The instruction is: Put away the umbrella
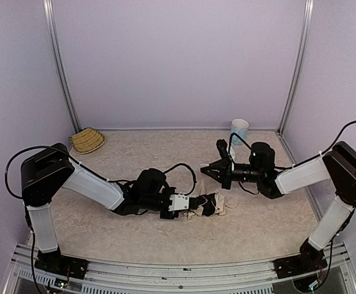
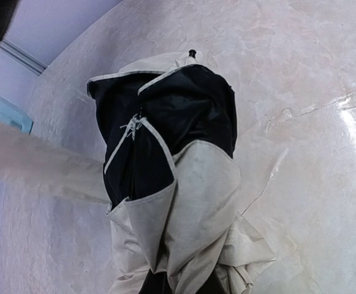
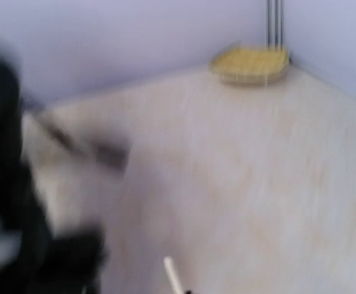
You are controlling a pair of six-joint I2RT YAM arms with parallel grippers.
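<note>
The umbrella (image 1: pixel 219 206) lies crumpled on the counter (image 1: pixel 135 159) right at the tip of the left claw (image 1: pixel 197 204), cream cloth and black lining bunched together. From above, that claw's fingers are lost among the dark folds, so I cannot tell whether they pinch the fabric or only stand against it. The left wrist view is filled by the bundle (image 2: pixel 184 202): a black panel above, cream folds below and a small black tip at the far end. Its lower part is cut off by the frame edge, and the shaft and handle are hidden.

The right claw (image 1: pixel 206 170) hangs just beyond the left claw and a little to its right, jaws pressed together on the umbrella's cream strap. Its wrist view is badly blurred. Only the straw basket (image 3: pixel 251 64) in the far corner reads, and the pale-and-black smear at the left cannot be identified. A cup (image 1: pixel 239 130) stands behind the right claw by the back wall.
</note>
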